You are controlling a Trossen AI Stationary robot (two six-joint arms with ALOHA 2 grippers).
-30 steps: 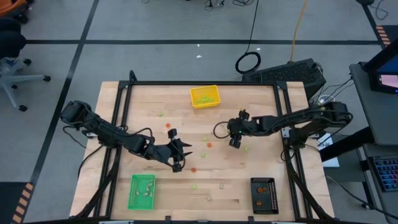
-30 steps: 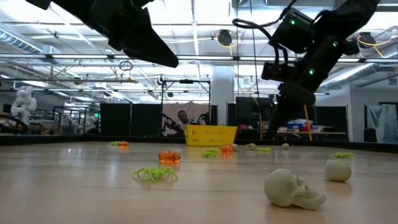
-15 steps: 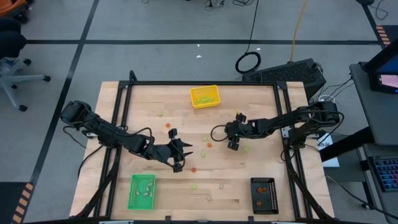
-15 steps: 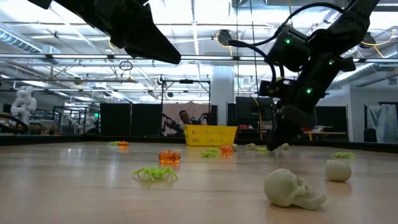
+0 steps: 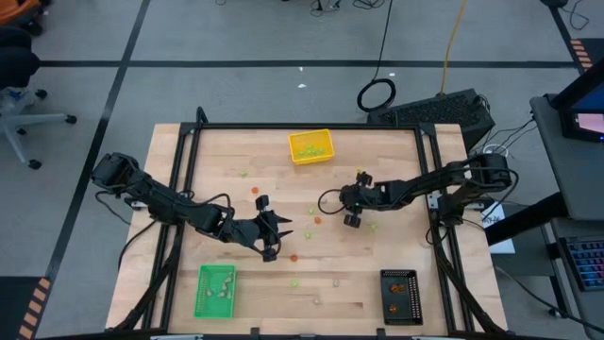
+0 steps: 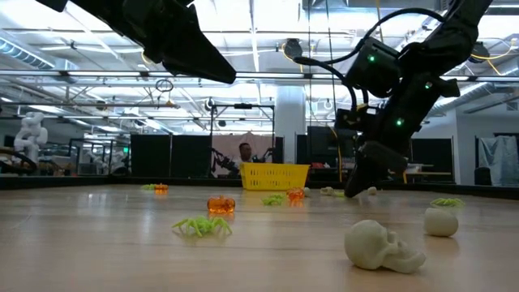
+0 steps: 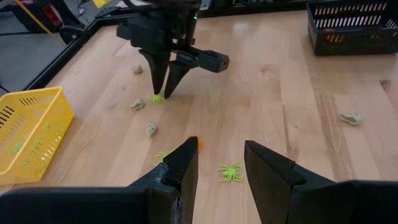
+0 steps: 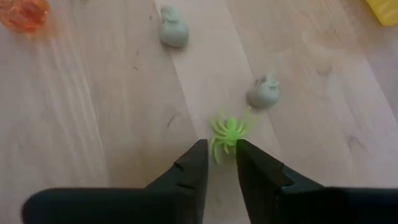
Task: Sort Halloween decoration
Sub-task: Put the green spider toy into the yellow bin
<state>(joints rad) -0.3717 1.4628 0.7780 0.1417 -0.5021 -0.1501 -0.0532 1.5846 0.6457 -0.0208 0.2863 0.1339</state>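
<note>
Nearest in the low view, a pale skull (image 6: 383, 246) and a green spider (image 6: 201, 226) are seen lying loose on the desk (image 6: 97, 243), with orange pieces further back. The pick step is judged in hand: the right tool (image 8: 221, 163) is set down at the desk centre-right in the high view, its fingers narrowed around a light green spider (image 8: 227, 132) whose body sits at the fingertips; a firm pinch cannot be confirmed, contact looks partial. Two beige-grey pieces (image 8: 263, 93) lie just beyond it. Compared with a second ago, the right arm has been lowered to the desk and its fingers drawn in. The left tool (image 7: 219, 167) is held spread, empty, above the lower-centre desk, unchanged. Next move is judged to need full closure, a lift, then carriage to the yellow tray (image 5: 310, 146) at upper centre, where green pieces are already gathered. Other trays sit at bottom.
</note>
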